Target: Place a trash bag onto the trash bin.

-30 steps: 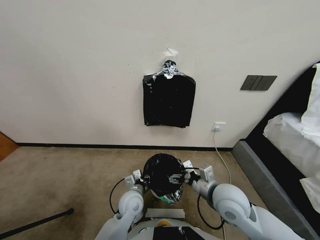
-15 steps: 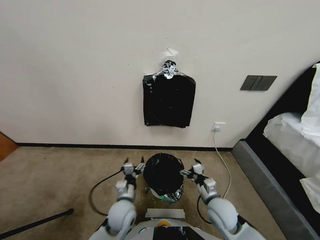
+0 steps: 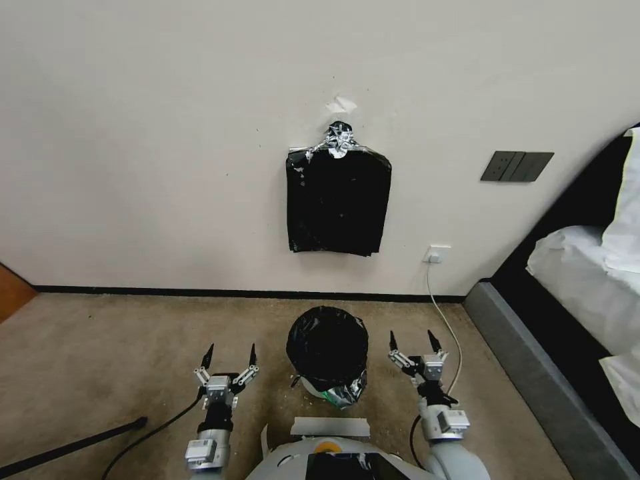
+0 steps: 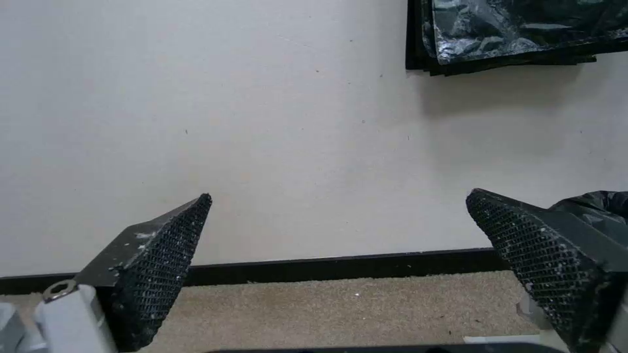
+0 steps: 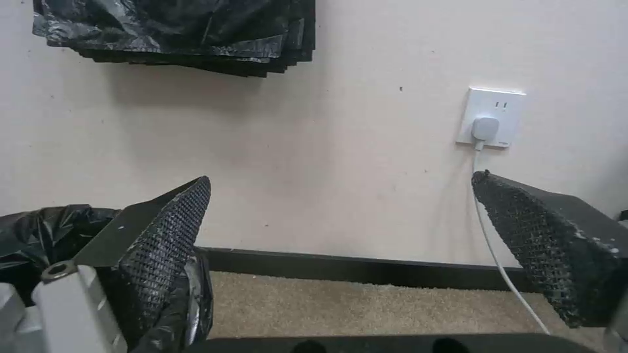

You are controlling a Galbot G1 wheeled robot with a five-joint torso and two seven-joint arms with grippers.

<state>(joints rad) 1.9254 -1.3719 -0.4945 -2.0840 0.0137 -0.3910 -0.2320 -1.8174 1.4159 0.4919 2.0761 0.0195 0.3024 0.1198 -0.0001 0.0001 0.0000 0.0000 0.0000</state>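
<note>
1. Trash bag point(image 3: 327, 347): thin glossy black film w/ silvery glints, crinkled, draped over the mouth of the trash bin point(image 3: 308, 385). Only a sliver of the bin's cream-white wall shows under the film, on the carpet in front of me, near the wall.
2. Excess film hangs bunched on the bin's near-right side, shiny folds.
3. My left gripper point(image 3: 227, 359) hovers left of the bin, apart from it, tips pointing toward the wall, jaws spread wide w/ nothing between. Mesh-textured black pads point(image 4: 164, 264) bare.
4. My right gripper point(image 3: 412, 345) sits right of the bin, same pose, jaws released & empty; the bag is just beside one pad in the right wrist view.
5. Around: flat black bundle of bags point(image 3: 338, 200) w/ foil-taped top on the wall, wall outlet point(image 3: 437, 253) w/ white cord point(image 3: 445, 320) trailing down by my right arm, grey bed frame point(image 3: 533, 380) at right.
</note>
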